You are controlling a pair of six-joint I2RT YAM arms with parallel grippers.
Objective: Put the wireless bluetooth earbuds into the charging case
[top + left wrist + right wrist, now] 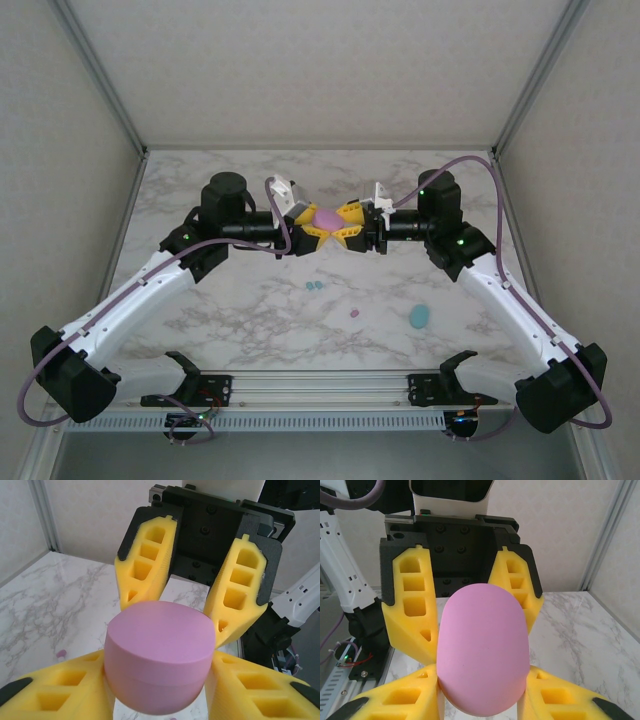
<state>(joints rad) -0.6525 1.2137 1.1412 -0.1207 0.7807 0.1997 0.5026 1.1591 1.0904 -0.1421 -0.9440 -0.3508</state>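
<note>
Overhead, the left end effector (308, 232) and right end effector (348, 228) are jointly pinching the pink case (329, 217). The earbuds (314, 286) are lying on the worktop (240, 310) below them, probably light and slick, best nipped across the body. In the left wrist view, partly spread fingers (60, 690) are pressing the case's sides; in the right wrist view, fingers (400, 700) are doing likewise.

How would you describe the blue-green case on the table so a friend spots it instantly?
On the marble table, look beside the right arm. The teal oval case lies there, right of a tiny pink earbud; it dwarfs every earbud and, unlike the pink case, nothing holds it.
</note>
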